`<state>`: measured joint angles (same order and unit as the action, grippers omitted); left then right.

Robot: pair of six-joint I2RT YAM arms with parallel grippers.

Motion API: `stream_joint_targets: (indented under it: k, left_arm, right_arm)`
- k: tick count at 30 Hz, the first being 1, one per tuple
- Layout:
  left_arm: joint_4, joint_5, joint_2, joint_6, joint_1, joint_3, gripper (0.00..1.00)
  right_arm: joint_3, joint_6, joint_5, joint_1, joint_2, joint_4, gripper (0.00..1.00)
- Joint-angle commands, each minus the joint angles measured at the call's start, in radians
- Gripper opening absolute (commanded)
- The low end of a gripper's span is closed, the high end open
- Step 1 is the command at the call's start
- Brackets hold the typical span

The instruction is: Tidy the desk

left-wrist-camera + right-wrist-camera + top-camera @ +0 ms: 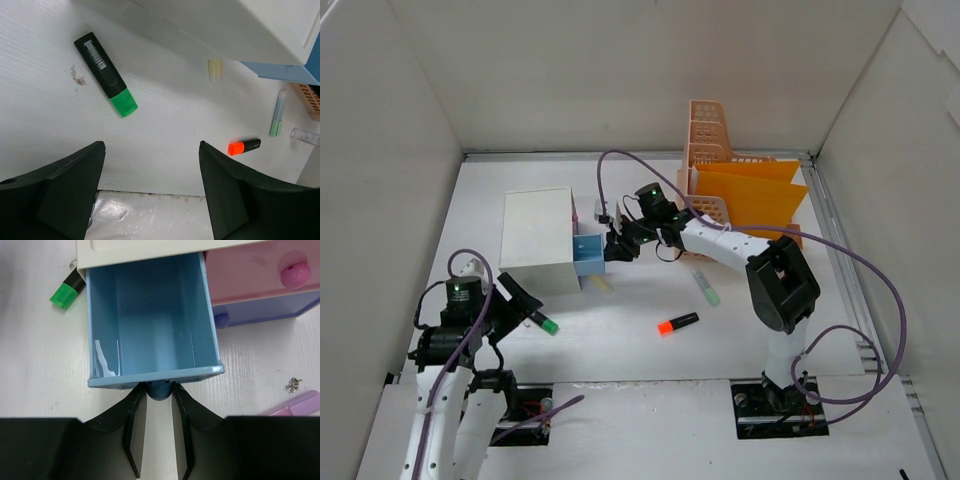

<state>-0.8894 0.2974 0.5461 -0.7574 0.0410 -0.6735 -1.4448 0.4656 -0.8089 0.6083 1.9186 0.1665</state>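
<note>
My right gripper (pixel 159 390) pinches the round knob (pixel 160 394) of the blue drawer (pixel 150 320), which stands open and empty; I judge a straight, level pull best, so the knob does not slip. My left gripper (pixel 151 147) gapes wide, holding nothing, above the white desk (pixel 45 115) near a green highlighter (pixel 105 72), whose barcode label (pixel 95 54) is too small to read.

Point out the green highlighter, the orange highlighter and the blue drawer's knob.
green highlighter (pixel 106 74), left wrist view, on its black barrel.
orange highlighter (pixel 677 323), top external view, mid-body where cap meets barrel.
drawer knob (pixel 160 390), right wrist view, on the knob's rounded face between the jaws.
</note>
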Motion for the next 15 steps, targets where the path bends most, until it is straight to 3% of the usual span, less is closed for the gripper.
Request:
stream_joint_targets:
  k: [1, 7, 15]
  left_arm:
    - [0.059, -0.059, 0.038, -0.066, -0.047, -0.002, 0.71]
    - [0.079, -0.119, 0.063, -0.118, -0.134, 0.008, 0.71]
    - [0.086, -0.165, 0.057, -0.157, -0.190, 0.028, 0.72]
  right_arm:
    - [0.009, 0.047, 0.131, 0.016, -0.069, 0.016, 0.03]
    - [-0.003, 0.093, 0.258, 0.047, -0.081, 0.027, 0.02]
    - [-0.006, 0.171, 0.321, -0.004, -0.102, 0.037, 0.02]
